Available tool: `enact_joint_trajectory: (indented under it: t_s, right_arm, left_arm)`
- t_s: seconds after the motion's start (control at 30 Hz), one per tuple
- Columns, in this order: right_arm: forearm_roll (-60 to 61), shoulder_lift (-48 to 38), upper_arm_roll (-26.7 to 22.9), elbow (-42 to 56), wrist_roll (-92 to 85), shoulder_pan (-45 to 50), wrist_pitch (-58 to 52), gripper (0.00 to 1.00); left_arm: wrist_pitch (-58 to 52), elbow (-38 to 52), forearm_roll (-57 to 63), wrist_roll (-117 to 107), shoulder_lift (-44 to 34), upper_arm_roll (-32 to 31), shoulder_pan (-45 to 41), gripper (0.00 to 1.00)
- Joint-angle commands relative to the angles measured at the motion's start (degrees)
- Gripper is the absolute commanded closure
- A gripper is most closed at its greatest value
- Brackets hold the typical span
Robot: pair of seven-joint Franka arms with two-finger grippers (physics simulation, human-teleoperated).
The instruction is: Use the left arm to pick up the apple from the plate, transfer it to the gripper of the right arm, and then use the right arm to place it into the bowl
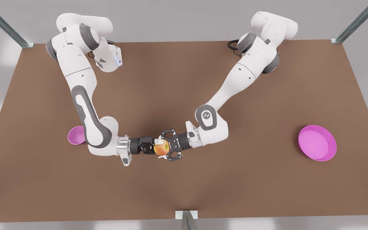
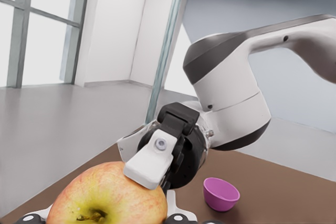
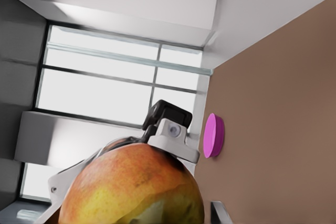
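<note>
The yellow-orange apple hangs above the table's middle, between two grippers that meet head-on. My left gripper, black with splayed linkage fingers, reaches in from the front view's right and is shut on the apple. My right gripper, behind its silver collar, comes from the front view's left. Its white finger pad presses on the fruit, so it is shut on the apple too. The small pink bowl sits behind the right arm's elbow. The wide pink plate lies far to the front view's right.
The brown table has metal frame posts at its far corners and one bracket at the near edge's middle. The bowl and the plate also appear in the wrist views.
</note>
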Motion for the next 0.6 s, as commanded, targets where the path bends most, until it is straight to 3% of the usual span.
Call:
enact_joint_trajectory:
  t_s: [0.0, 0.13, 0.3, 0.4, 0.57]
  right_arm:
    - [0.12, -0.07, 0.05, 0.00, -9.89, 0.05, 0.32, 0.04]
    - [0.20, -0.07, -0.04, 0.00, -9.89, 0.05, 0.32, 0.22]
    - [0.20, -0.07, 0.05, 0.09, -9.89, 0.05, 0.32, 0.22]
    - [0.20, -0.07, -0.04, 0.18, -9.89, -0.12, 0.32, 0.22]
    - [0.12, -0.07, -0.04, 0.26, -10.07, -0.38, 0.32, 0.22]
  left_arm:
    - [-0.53, 0.02, 0.09, 6.68, -0.09, -0.01, 0.00, 0.27]
    - [-0.53, 0.02, 0.09, 6.68, -0.09, 0.08, 0.00, 0.27]
    - [-0.53, 0.02, 0.09, 6.68, 0.00, 0.08, 0.00, 0.24]
    - [-0.53, -0.07, 0.09, 6.68, 0.00, 0.08, 0.09, 0.01]
    - [-0.53, -0.07, 0.09, 6.68, 0.00, 0.08, 0.00, 0.01]
